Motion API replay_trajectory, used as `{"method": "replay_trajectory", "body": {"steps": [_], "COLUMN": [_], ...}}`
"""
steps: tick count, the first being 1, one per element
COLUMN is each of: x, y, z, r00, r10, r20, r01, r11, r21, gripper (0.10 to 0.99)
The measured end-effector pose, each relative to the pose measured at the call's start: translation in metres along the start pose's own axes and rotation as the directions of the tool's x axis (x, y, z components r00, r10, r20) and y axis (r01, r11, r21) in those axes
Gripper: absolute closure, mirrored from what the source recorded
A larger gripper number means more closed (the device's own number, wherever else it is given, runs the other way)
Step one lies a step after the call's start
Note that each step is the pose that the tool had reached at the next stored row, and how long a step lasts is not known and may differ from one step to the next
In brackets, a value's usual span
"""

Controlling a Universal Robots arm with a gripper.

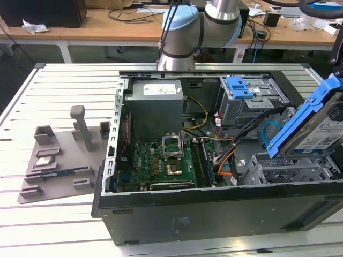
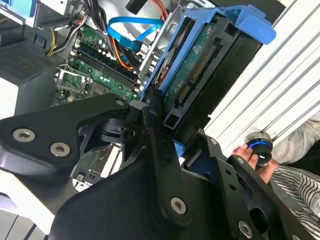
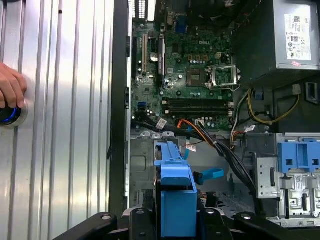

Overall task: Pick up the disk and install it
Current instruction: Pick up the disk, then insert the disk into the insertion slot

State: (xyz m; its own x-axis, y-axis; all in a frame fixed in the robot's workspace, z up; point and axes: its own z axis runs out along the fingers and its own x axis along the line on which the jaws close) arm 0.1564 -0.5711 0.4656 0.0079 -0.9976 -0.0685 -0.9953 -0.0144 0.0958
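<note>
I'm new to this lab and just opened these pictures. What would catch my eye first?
The disk in its blue carrier stands out first, tilted in the air over the open computer case at the exterior view's right. The second wrist view shows the gripper clamped on it. Next come the green motherboard on the case floor and a hand on a blue-ringed knob on the slatted table.

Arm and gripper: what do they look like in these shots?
The arm is silver-grey tubing with rounded light-blue joint caps; a black cable runs beside it. The gripper is matte black: flat linkage plates pinned with silver screws.
</note>
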Motion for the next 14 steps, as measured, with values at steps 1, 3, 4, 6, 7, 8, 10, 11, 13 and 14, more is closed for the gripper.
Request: {"method": "replay_trajectory", "body": {"steps": [1,3,4,6,7,8,10,11,13,14], "x": [0.0,0.0001,0.0,0.0,-0.0001,-0.0001,-0.0001,-0.0001,-0.0001,-0.0001], "y": [0.0012,0.002,0.002,0.002,0.002,0.002,0.0021,0.0021,0.002,0.002], "z": [0.0005,0.0011,0.0009,0.001,0.001,0.001,0.0011,0.0011,0.0011,0.0016], "r00": [1.0,1.0,1.0,1.0,1.0,1.0,1.0,1.0,1.0,1.0], "r10": [0.0,0.0,0.0,0.0,0.0,0.0,0.0,0.0,0.0,0.0], "r20": [0.0,0.0002,-0.0002,0.0,0.0,-0.0001,0.0,-0.0001,0.0,0.0001], "r01": [0.0,0.0,0.0,0.0,0.0,0.0,0.0,0.0,0.0,0.0], "r11": [1.0,1.0,1.0,1.0,1.0,1.0,1.0,1.0,1.0,1.0], "r21": [0.0,0.0,0.0,0.0,0.0,0.0,0.0,0.0,0.0,0.0], "gripper": [0.722,0.722,0.722,0.722,0.722,0.722,0.722,0.722,0.722,0.722]}}
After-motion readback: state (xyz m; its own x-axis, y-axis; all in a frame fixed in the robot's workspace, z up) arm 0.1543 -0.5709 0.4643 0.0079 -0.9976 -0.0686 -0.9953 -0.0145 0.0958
